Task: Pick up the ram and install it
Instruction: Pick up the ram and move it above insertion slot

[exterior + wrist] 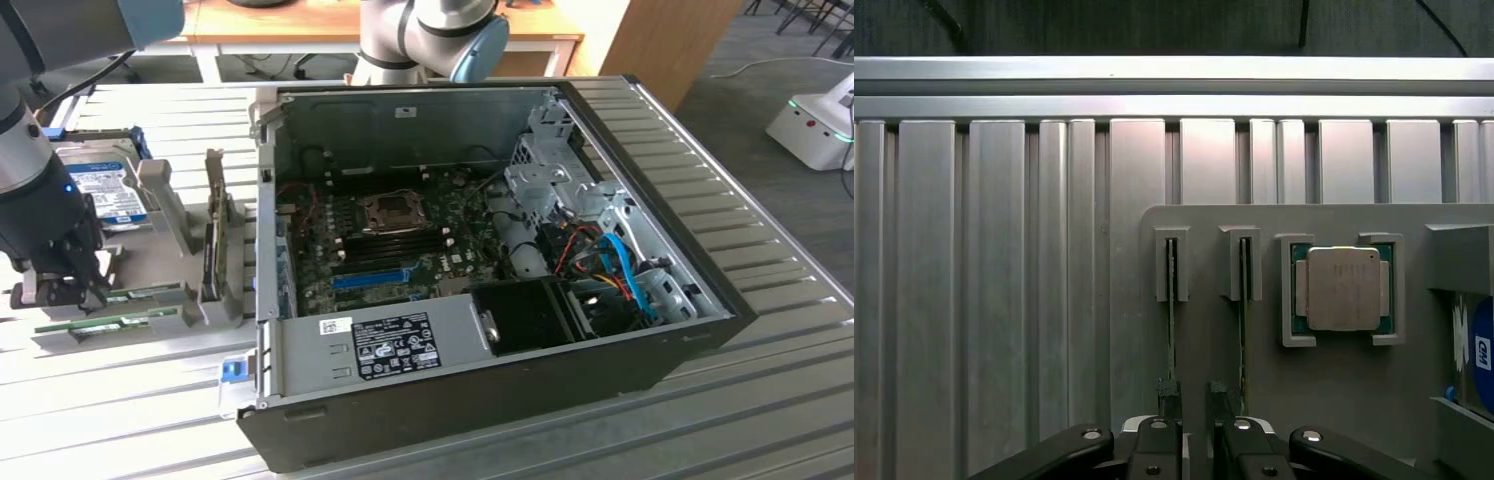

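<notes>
gripper (pixel 1192 395) sits low over the grey parts holder (pixel 1204 230) on the slatted metal table (pixel 994 300), at the exterior view's left, well apart from the open pc case (pixel 467 410). the pincer's fingers are apart with a narrow gap between them and clamp nothing. the holder has two narrow slots side by side, each with a green stick standing on edge. the ram (pixel 1172 320) is in the slot farther from the cpu, and one fingertip (pixel 1169 392) lines up right over its near end; i cannot tell whether it touches. the second ram stick (pixel 1243 330) is in the neighbouring slot, just outside the other fingertip. beside that slot a square pocket holds the cpu (pixel 1343 290), lying flat with its metal lid up. past that, the blue-labelled hard drive (pixel 107 195) rests in its own bay of the holder. the case lies on its side with the cover off. inside it i see the motherboard (pixel 441 250) with a long blue slot (pixel 367 278), a labelled power supply (pixel 394 345) at the near end, and blue and orange cables (pixel 621 265) towards the exterior view's right.
</notes>
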### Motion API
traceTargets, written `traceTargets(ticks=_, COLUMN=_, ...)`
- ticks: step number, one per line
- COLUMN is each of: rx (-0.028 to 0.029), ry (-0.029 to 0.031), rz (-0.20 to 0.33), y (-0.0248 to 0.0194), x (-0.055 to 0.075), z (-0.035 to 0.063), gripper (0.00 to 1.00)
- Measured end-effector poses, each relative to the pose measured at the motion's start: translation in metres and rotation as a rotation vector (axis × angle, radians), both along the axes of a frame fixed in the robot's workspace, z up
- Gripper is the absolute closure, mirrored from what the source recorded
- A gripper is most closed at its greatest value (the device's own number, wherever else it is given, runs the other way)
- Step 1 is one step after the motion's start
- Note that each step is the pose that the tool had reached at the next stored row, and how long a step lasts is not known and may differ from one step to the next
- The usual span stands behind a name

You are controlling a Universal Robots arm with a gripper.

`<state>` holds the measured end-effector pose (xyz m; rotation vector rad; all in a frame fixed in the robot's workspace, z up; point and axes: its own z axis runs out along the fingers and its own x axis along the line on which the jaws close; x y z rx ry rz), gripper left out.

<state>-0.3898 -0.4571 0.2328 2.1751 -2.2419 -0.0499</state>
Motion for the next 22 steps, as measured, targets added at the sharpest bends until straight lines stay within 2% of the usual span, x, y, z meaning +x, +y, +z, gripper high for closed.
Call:
traceTargets(ticks=5, rx=0.0, ry=-0.0001, rz=0.0, y=0.0, x=0.0, z=0.0, gripper=0.76)
traceTargets(ticks=7, rx=0.0, ry=0.0, rz=0.0, y=0.0, x=0.0, z=0.0, gripper=0.75)
traceTargets(ticks=8, rx=0.0, ry=-0.0001, rz=0.0, y=0.0, x=0.0, z=0.0, gripper=0.69)
traceTargets(ticks=11, rx=0.0002, ry=-0.0004, rz=0.0, y=0.0001, x=0.001, z=-0.0003, gripper=0.69)
traceTargets(ticks=22, rx=0.0, ry=-0.0001, rz=0.0, y=0.0, x=0.015, z=-0.0004, gripper=0.69)
